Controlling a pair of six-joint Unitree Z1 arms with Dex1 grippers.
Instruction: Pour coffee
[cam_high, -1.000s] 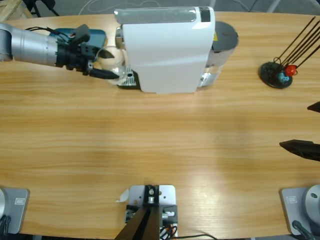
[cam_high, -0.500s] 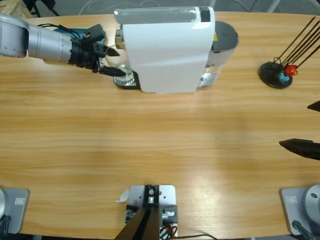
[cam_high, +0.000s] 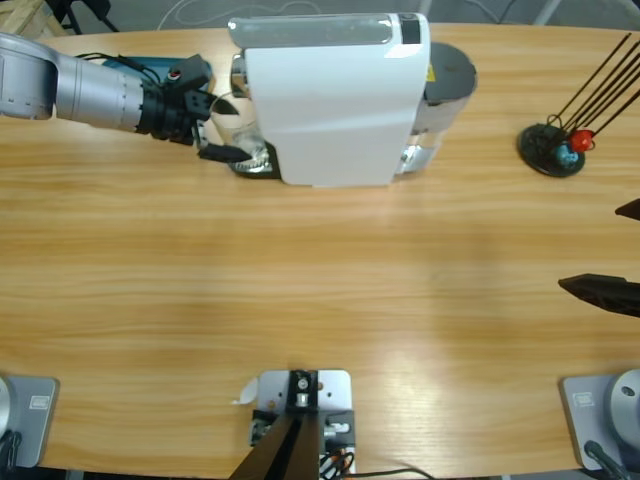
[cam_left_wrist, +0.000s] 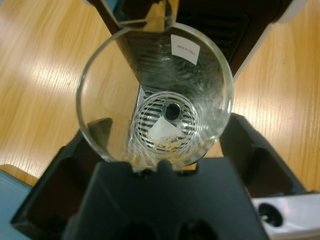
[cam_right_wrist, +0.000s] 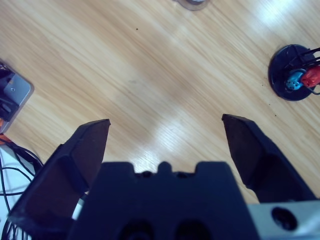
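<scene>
Left gripper (cam_left_wrist: 157, 145) releases the small clear glass tumbler (cam_left_wrist: 155, 95).
It sits upright on the white coffee machine's (cam_high: 335, 100) slotted metal drip grate (cam_left_wrist: 162, 117) (right gripper (cam_right_wrist: 165, 132) spread wide).

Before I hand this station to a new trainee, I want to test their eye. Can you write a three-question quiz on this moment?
1. True or false: the right gripper hangs open over bare table.
2. What sits between the left gripper's black jaws? A) a clear glass tumbler B) a spoon C) a capsule
3. Fill in: through the tumbler you see the coffee machine's slotted metal drip ____.

Key: 1 true; 2 A; 3 grate.
</scene>
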